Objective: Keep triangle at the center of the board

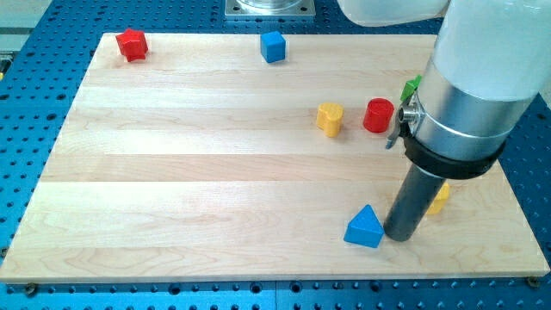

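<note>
Presently, the camera view showed the wooden board (215, 172) on a blue perforated table (34, 52), with the blue triangle (364, 227) lying near the view's bottom edge, right of the middle and well away from the board's centre. My tip (399, 235) stood just beside the triangle on its right side, seemingly touching it. The arm carried no jaws, only the rod, so there was no open or closed state to record. A yellow block (440, 198), shape not discernible, was largely hidden behind the rod. Between the triangle and the centre nothing stood. Above, a yellow heart-like block (329, 118) and a red cylinder (377, 115) sat near each other. A blue cube (273, 46) and a red star-like block (132, 44) lay well apart along the view's top edge. A green block (414, 84) was mostly concealed by the arm's housing (473, 95).
</note>
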`<state>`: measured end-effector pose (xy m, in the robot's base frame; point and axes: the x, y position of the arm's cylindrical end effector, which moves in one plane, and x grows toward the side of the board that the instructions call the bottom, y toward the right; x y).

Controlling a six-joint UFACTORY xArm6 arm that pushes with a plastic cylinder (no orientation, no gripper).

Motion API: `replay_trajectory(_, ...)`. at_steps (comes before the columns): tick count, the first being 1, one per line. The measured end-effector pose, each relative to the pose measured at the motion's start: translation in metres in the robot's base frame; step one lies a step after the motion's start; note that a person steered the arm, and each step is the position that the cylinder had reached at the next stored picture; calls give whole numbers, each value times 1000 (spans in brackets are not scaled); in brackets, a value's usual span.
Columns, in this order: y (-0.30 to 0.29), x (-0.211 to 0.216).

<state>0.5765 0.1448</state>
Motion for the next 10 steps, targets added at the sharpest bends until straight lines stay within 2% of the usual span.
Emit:
replay_trajectory(1,-20,7)
replay_trajectory(2,-120,2)
replay_trajectory(3,-191,-9)
replay_trajectory(4,-207,19)
replay_trajectory(5,-261,-4)
replay_trajectory(6,-265,-64)
replay_trajectory(7,-244,-65)
replay_trajectory(8,-232,-91)
replay_trajectory(9,-193,-86)
replay_trajectory(10,-188,-67)
